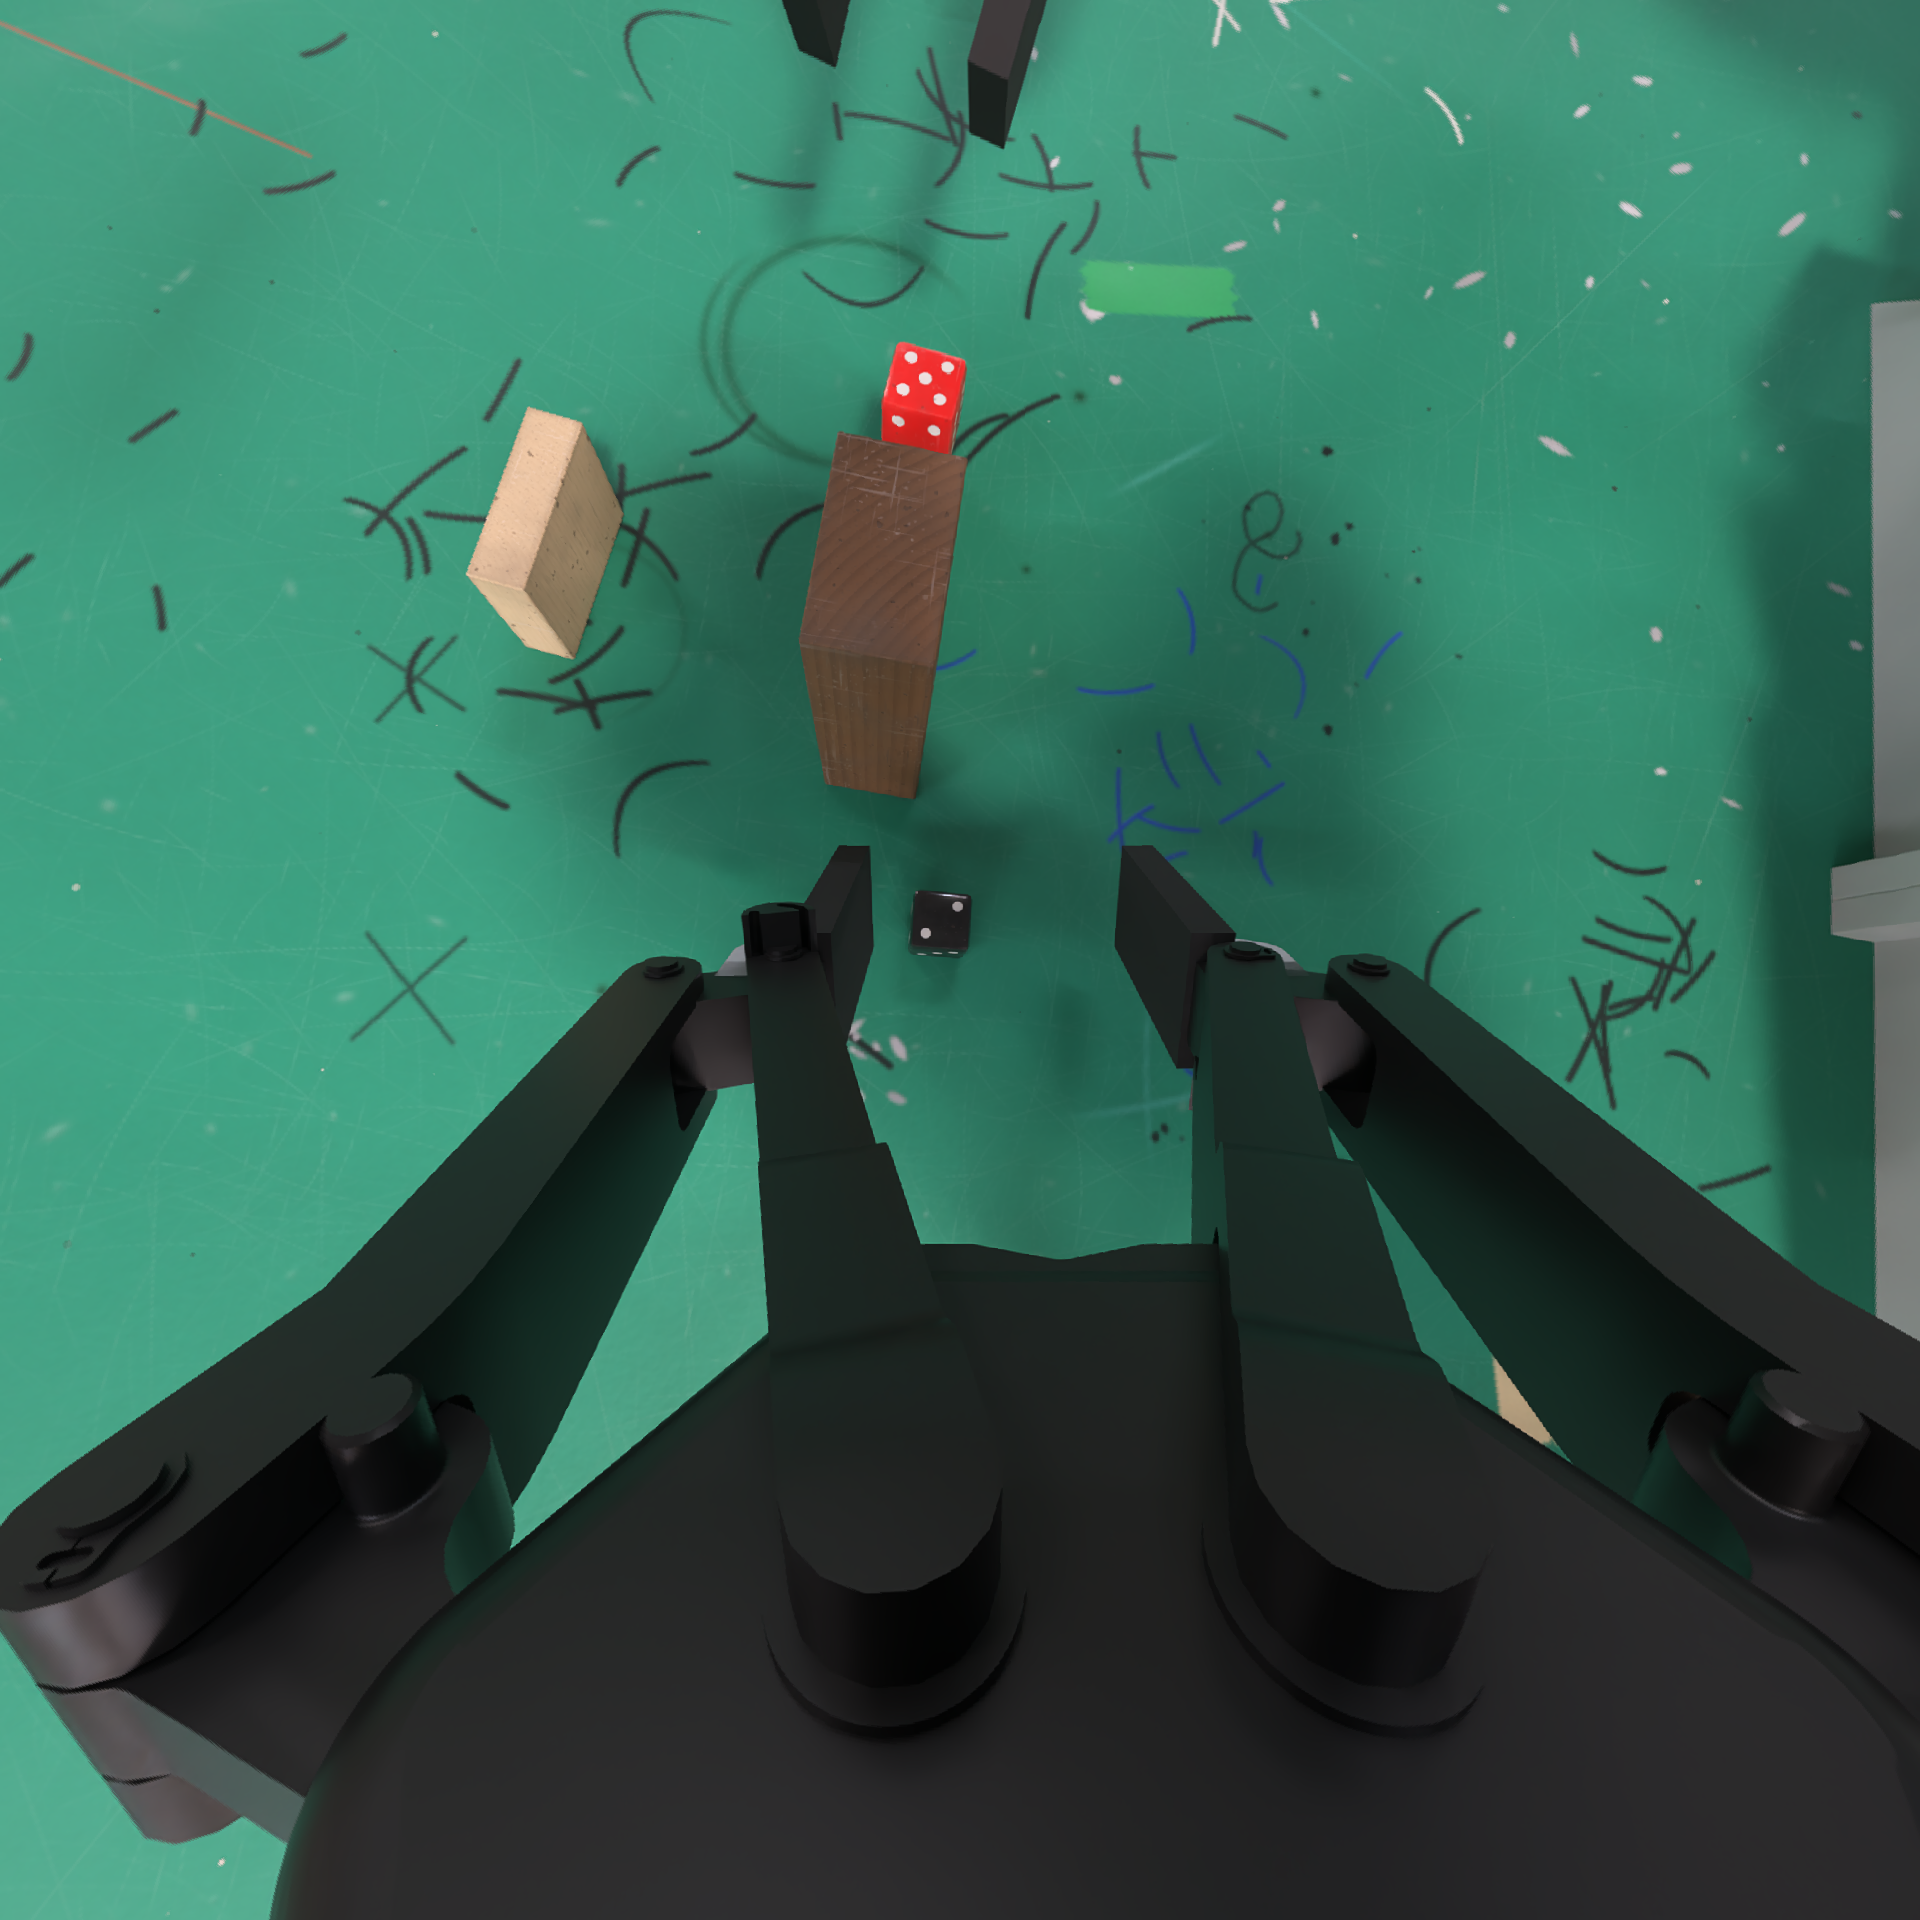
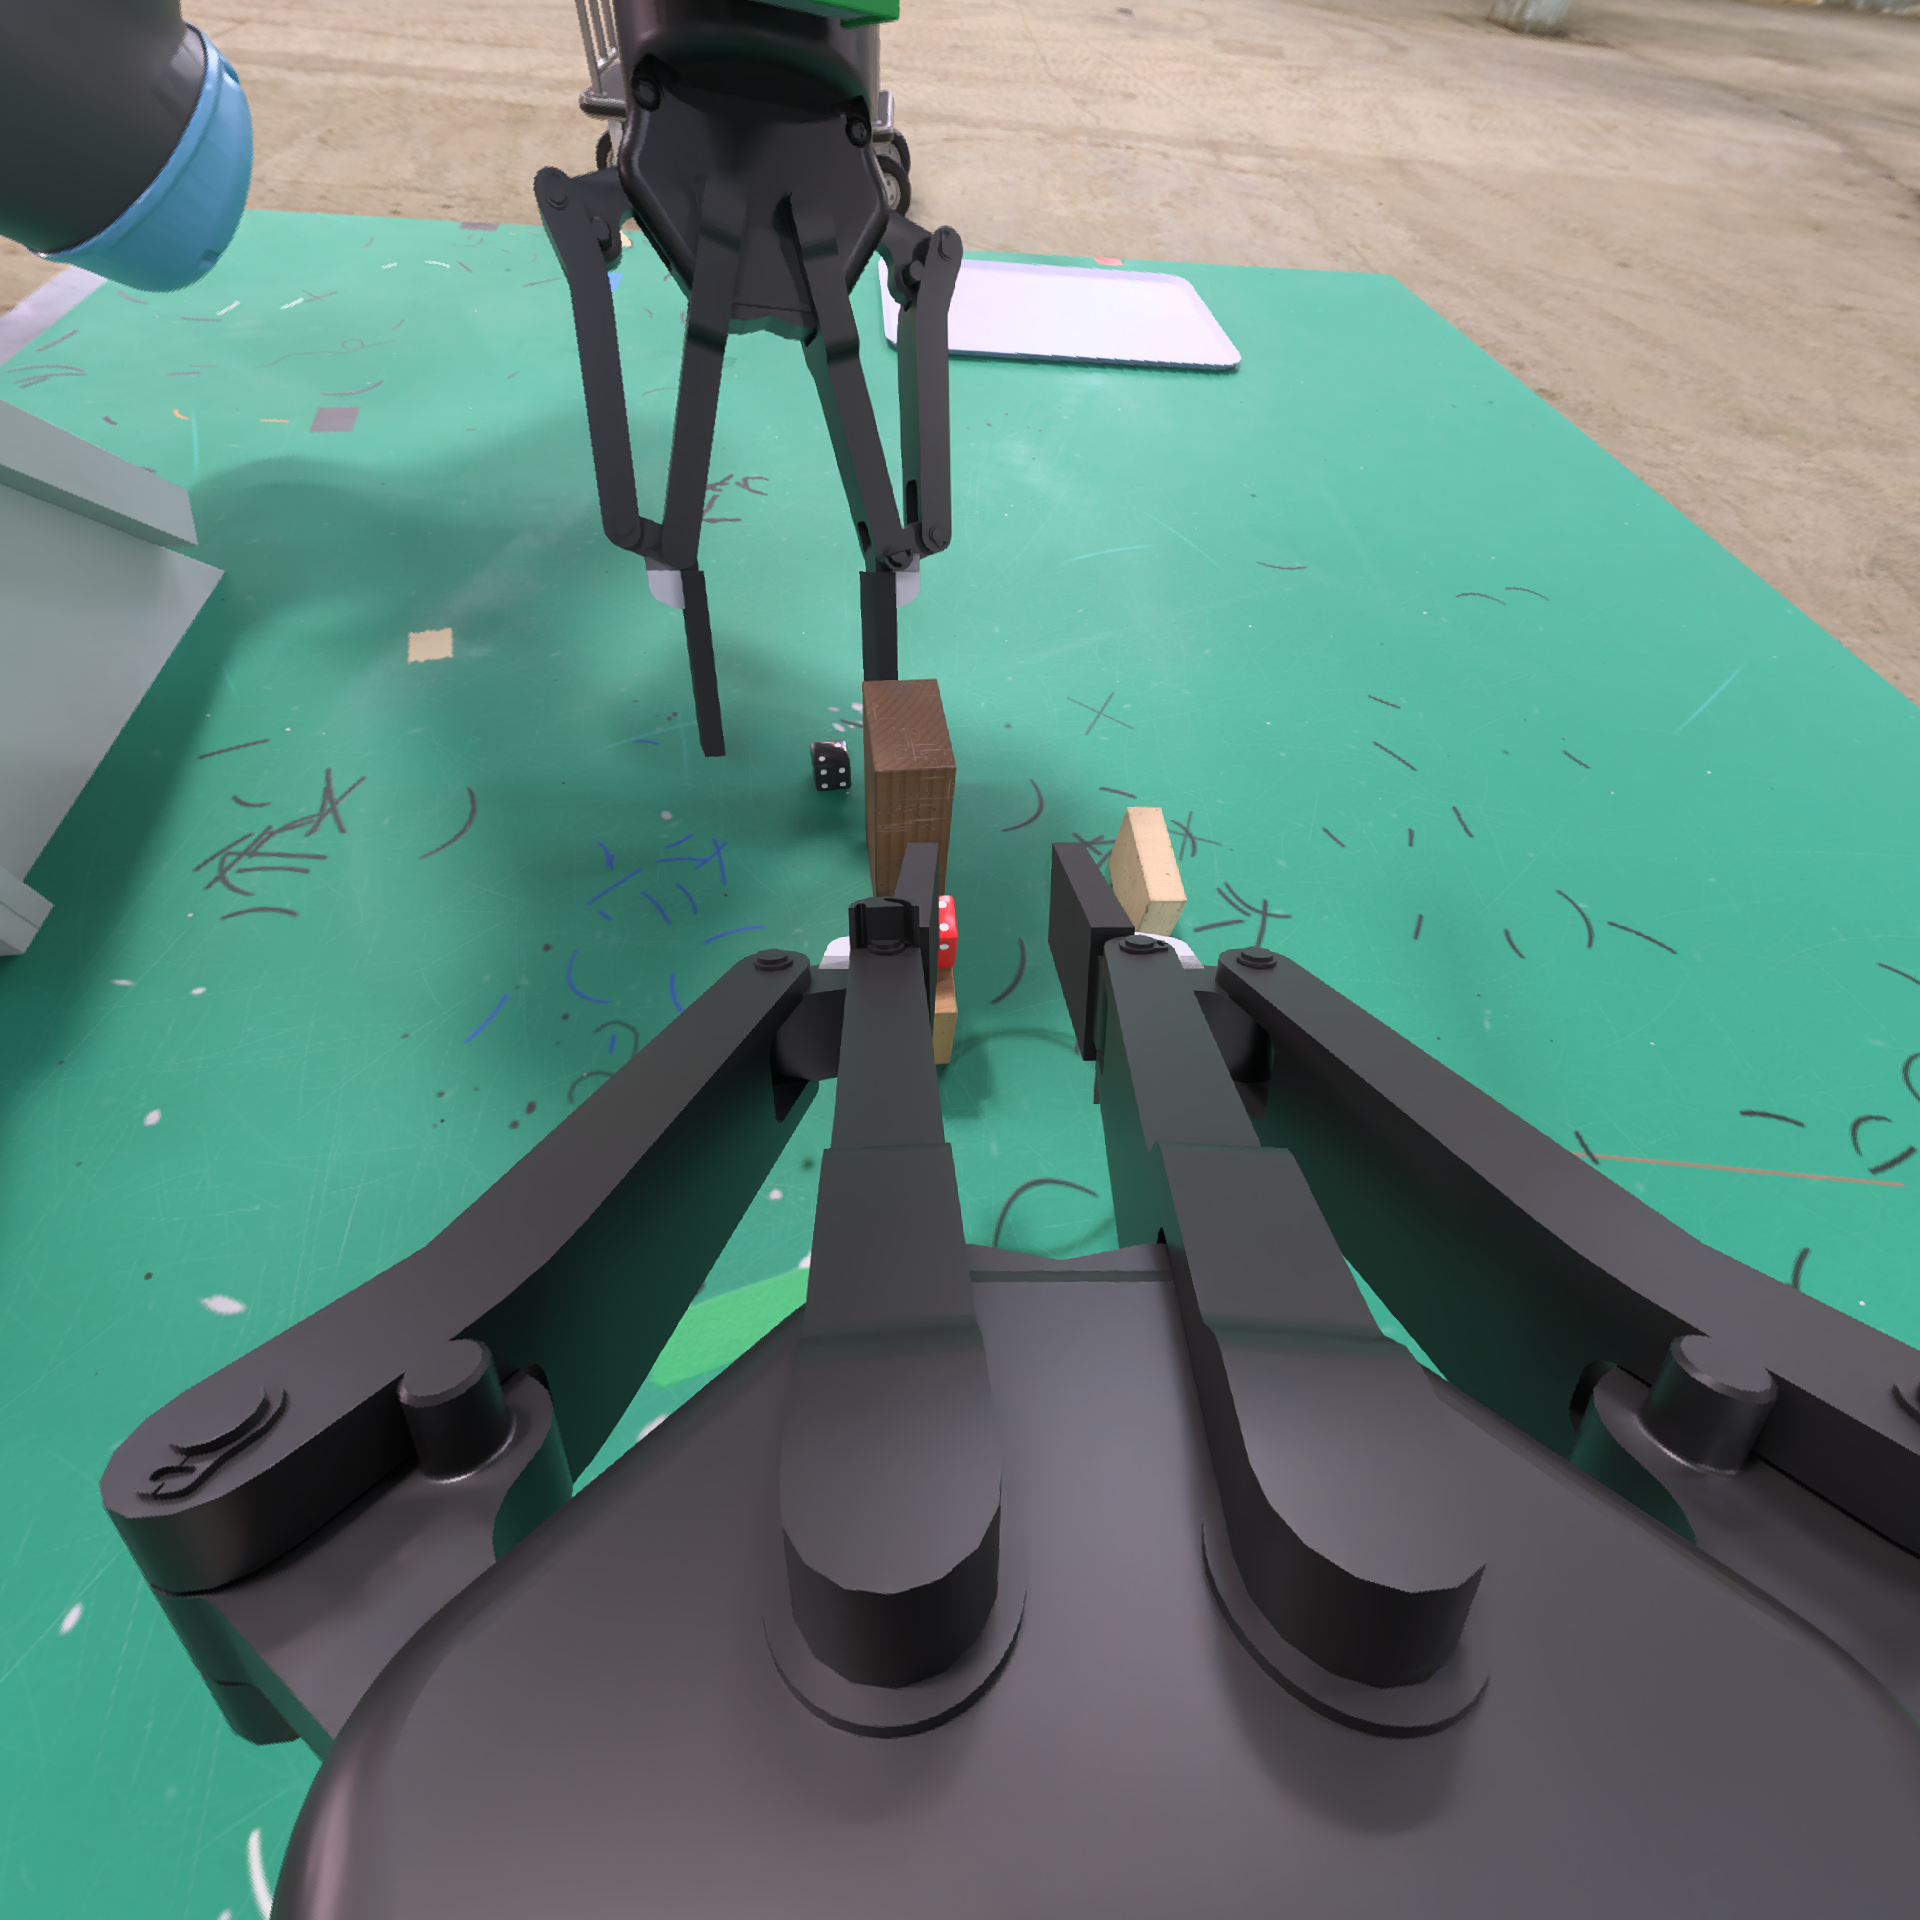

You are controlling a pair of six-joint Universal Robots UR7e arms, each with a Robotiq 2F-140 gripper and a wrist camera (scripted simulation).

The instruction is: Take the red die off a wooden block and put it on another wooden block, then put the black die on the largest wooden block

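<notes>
Judging progress from both wrist views: neither transfer looks finished. Red die (image 1: 923,399) sits on a small light wooden block (image 2: 943,1029) that shows only as a sliver below it in the right wrist view, just in front of the tall dark brown block (image 1: 883,613); whether that light block is its starting perch or its destination cannot be told. Second pale block (image 1: 548,532) lies on the tabletop (image 1: 260,831) off to one side, tilted, nothing on it. Black die (image 1: 940,923) rests on the tabletop at the foot of the dark brown block, which appears the largest of the three, so the black-die step is still to do. Left hand (image 1: 992,883): fingers spread apart, empty, hanging above the tabletop with the black die below and between the fingertips, nearer one finger than the other; no contact visible. The right wrist view confirms the fingertips are above the die, not yet level with it. Right hand (image 2: 987,883): fingers apart, holding nothing; the red die peeks out just beside the inner face of one finger, partly hidden by it, so contact cannot be judged. Likely step in hand: left hand lowering onto the black die. Pale tray (image 2: 1060,322) at the far tabletop edge, unused.
</notes>
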